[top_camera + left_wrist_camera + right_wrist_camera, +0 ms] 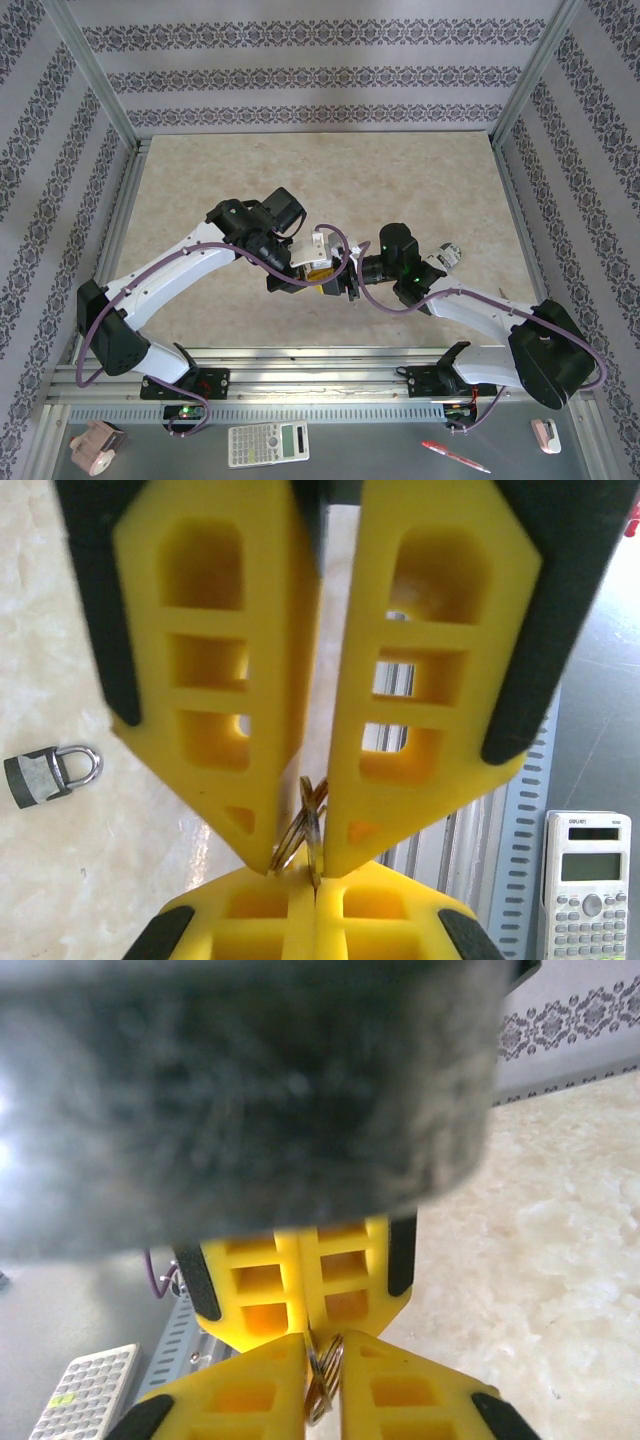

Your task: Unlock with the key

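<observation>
Over the middle of the pale marbled worktop [300, 190] the two arms meet tip to tip. The left claw [300, 855] is clenched: in its wrist view the two yellow fingers [215, 660] slope in towards each other and their tips pinch the key ring [308, 825], whose thin metal loops stand on edge in the narrow slit between them. The right claw [323, 1345] comes in from the opposite side, facing the left one, and its fingertips [255, 1385] are drawn in on the same key ring, so that the loops are grasped from both ends and hang clear of the worktop. In the right wrist view the ring runs down between that claw's two yellow tips, with the left claw's tips just above it. I cannot make out the blade of a key among the loops. The padlock [50, 773] lies flat on the worktop, well apart from both claws, its shackle looking seated in the grey body; in the top view it is hidden beneath the arms. On the grey ledge in front of the arm bases lie a calculator [268, 443] and a red pen [455, 457].
</observation>
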